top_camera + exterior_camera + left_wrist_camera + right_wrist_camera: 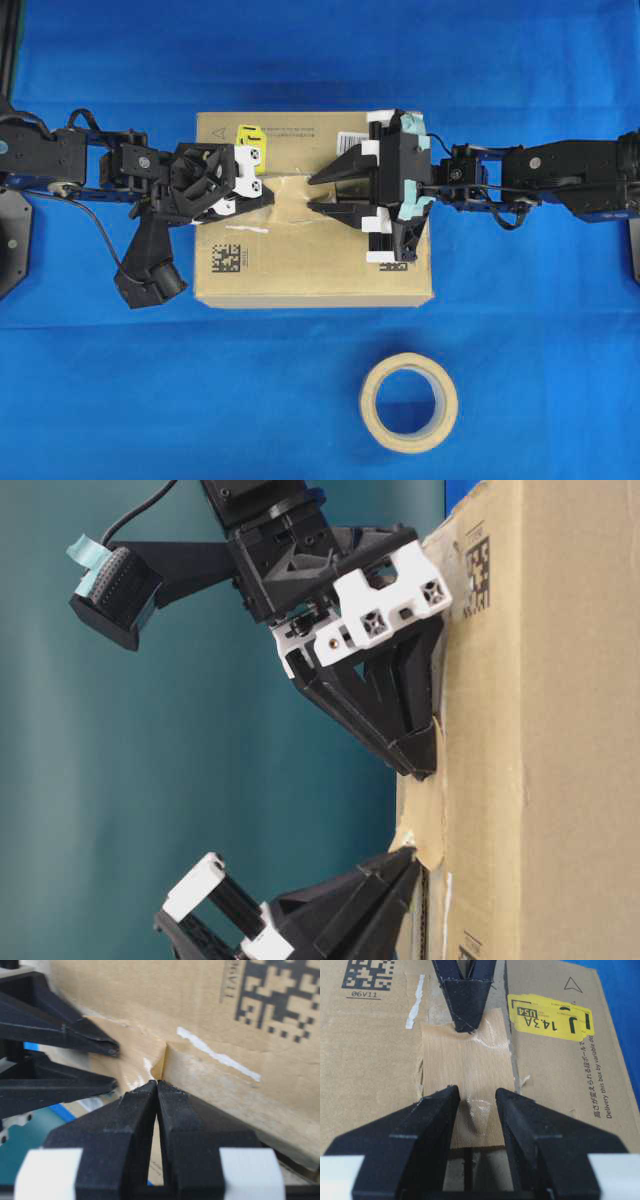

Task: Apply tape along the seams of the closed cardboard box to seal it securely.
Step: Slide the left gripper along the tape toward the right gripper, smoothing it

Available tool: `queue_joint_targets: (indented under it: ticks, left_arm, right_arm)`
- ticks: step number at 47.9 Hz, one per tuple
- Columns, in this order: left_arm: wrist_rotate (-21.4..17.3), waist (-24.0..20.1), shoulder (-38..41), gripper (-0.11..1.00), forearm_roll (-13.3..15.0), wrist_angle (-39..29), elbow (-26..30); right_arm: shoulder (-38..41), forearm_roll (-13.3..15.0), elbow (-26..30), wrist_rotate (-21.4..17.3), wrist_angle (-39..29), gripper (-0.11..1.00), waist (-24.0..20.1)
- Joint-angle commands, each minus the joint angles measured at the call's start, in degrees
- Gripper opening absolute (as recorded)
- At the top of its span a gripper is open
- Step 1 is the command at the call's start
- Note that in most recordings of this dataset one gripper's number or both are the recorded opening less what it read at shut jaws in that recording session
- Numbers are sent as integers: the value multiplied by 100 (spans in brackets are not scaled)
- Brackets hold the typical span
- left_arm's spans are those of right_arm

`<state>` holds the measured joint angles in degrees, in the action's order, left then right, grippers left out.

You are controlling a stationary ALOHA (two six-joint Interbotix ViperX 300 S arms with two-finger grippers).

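Two black claws meet over the middle of the rectangular brown cardboard box, which fills the centre of the overhead view on the blue cloth-covered table. Toward centre-left of that view, the left gripper has its fingers clenched together with nothing between them, the tips pressed down on one end of the small, roughly square piece of tan paper tape. That patch lies flat on the box top across the thin dark slit of the seam, which runs left to right in the overhead view, along the line joining the two arms. Right of the patch, the right gripper stands released, its jaws spread wide and grasping nothing; in the right wrist view they straddle the near end of the tape, low over it. Both claws are right at the tape, so the coming move likely turns on the seam's long axis: pressing or smoothing along that line. Lower right of centre in the overhead view, well apart from the box, lies the ring-shaped beige tape roll.
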<state>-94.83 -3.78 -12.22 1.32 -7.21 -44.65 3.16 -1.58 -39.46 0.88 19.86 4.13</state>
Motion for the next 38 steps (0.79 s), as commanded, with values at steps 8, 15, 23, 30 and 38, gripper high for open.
queue_joint_targets:
  ticks: [8, 15, 23, 30, 38]
  left_arm:
    - [9, -35, -123, 1, 9, -53, 70]
    - [18, -44, -123, 15, 9, -26, 88]
    - [0, -53, -123, 58, 9, -26, 105]
    - [9, -62, -123, 70, 9, -123, 185]
    - [53, -70, -149, 67, 9, -624, 290]
  right_arm:
    - [-62, -35, 88, 9, 44, 45, 9]
    - [-53, -35, 88, 9, 62, 45, 18]
    - [-62, -35, 79, 9, 62, 45, 18]
    - [-62, -53, 70, 9, 35, 45, 18]
    - [-88, -53, 9, 9, 53, 45, 18]
